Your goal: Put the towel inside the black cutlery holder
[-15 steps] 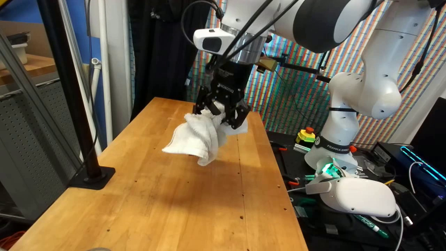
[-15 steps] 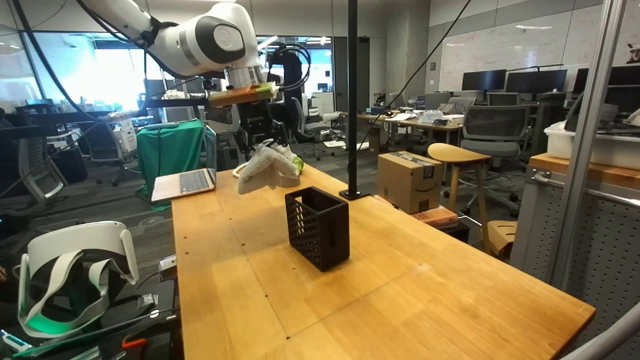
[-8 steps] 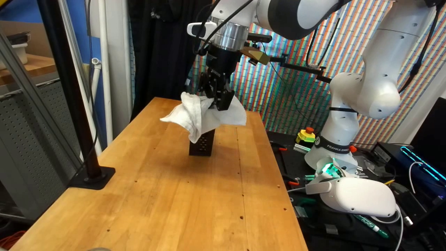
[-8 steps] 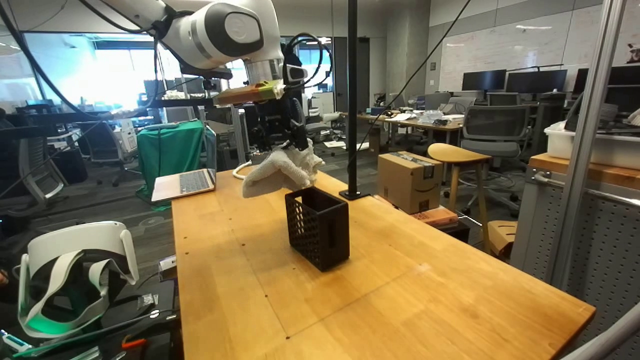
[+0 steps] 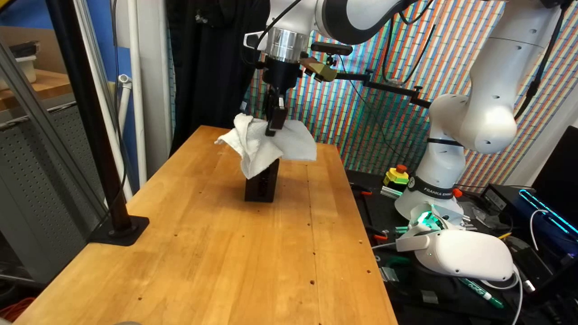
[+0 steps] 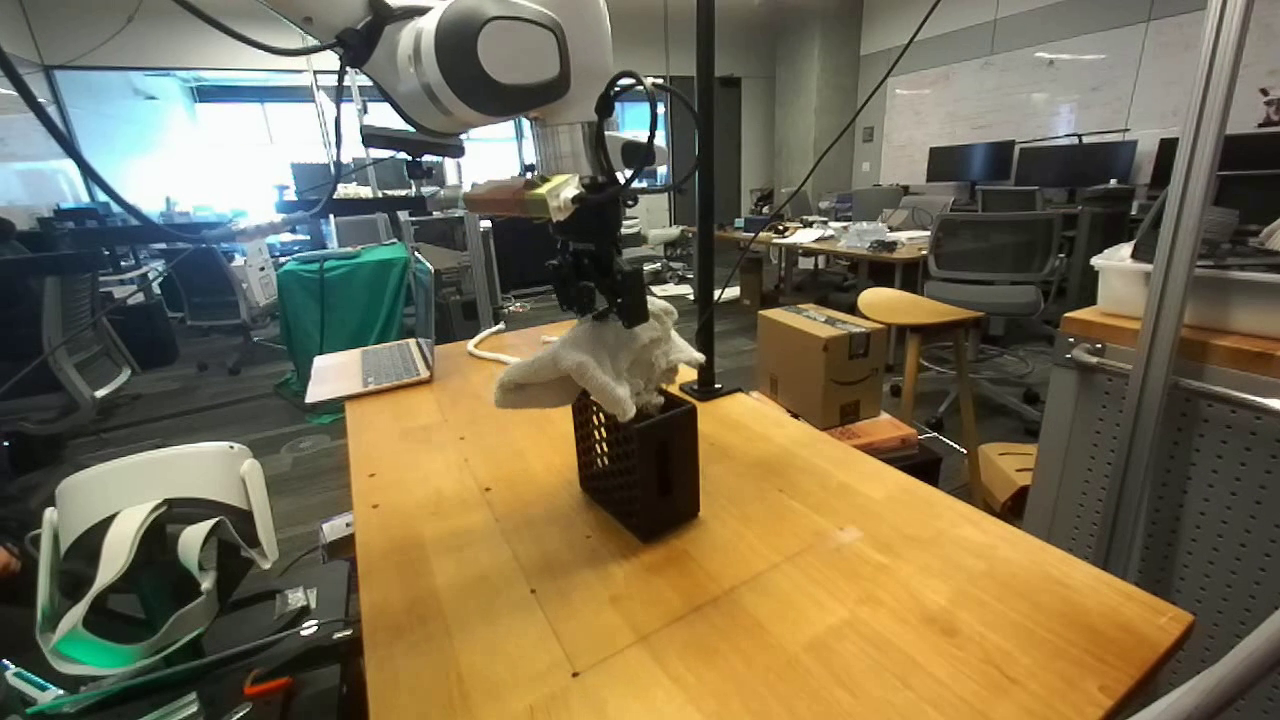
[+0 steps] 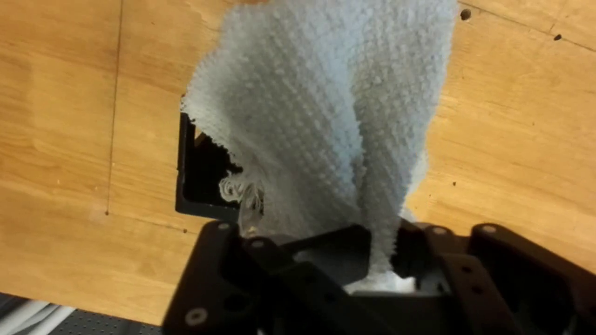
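My gripper [image 5: 273, 130] hangs fingers down over the table, pinching a bunched fold of the white towel [image 5: 253, 146]. In the wrist view the towel [image 7: 302, 111] fans out ahead of the fingers, and a strip of it runs between the gripper's [image 7: 382, 246] pads. Below it the black cutlery holder [image 6: 640, 480] stands upright on the table. The towel [image 6: 605, 365] covers most of the holder's opening; one hanging corner overlaps the near rim, and other parts spread out past its sides. In the wrist view a corner of the holder's rim [image 7: 205, 208] and dark inside shows left of the cloth.
A black post on a flat base [image 6: 708, 390] rises from the table's edge near the holder. A laptop [image 6: 370, 370] and a white cord [image 6: 490, 345] are at the far end of the table [image 6: 800, 600]. A white headset [image 5: 465, 255] lies beside the table.
My gripper has carried the towel across to above the holder and turned about its own axis. Over the last half second the cloth has stayed about as high above the table.
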### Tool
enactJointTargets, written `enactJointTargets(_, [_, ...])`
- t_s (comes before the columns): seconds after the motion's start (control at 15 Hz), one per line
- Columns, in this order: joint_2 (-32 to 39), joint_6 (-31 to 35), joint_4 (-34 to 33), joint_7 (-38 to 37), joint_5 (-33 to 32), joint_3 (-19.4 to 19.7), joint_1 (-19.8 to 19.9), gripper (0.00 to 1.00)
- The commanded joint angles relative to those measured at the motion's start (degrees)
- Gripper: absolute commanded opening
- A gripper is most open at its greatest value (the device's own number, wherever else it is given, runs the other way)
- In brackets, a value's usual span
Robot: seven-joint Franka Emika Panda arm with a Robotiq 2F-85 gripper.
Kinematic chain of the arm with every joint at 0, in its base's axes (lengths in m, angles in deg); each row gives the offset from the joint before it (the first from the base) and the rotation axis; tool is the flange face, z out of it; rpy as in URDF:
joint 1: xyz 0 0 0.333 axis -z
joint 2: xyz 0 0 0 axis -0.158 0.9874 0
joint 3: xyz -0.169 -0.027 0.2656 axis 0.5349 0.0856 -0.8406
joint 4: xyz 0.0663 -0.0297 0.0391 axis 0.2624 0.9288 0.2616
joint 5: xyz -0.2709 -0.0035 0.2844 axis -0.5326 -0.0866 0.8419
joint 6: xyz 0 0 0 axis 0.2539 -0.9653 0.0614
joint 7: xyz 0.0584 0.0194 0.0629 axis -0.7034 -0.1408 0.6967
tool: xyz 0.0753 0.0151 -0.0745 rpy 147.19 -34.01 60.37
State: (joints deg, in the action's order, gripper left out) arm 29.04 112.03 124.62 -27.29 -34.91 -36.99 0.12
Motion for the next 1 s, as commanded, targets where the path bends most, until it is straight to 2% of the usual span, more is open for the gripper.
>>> enactJointTargets(0.0, [1.97,1.59,0.35,-0.04,3.90,0.72,0.71,0.04])
enactJointTargets(0.53, [9.42,3.02,-0.88,-0.26,2.78,0.26,0.89,0.05])
enactJointTargets(0.87, [11.09,2.22,-2.13,-0.56,2.50,-0.31,0.50,0.04])
enactJointTargets(0.93, [10.46,1.64,-2.09,-1.02,2.19,-0.43,0.34,0.20])
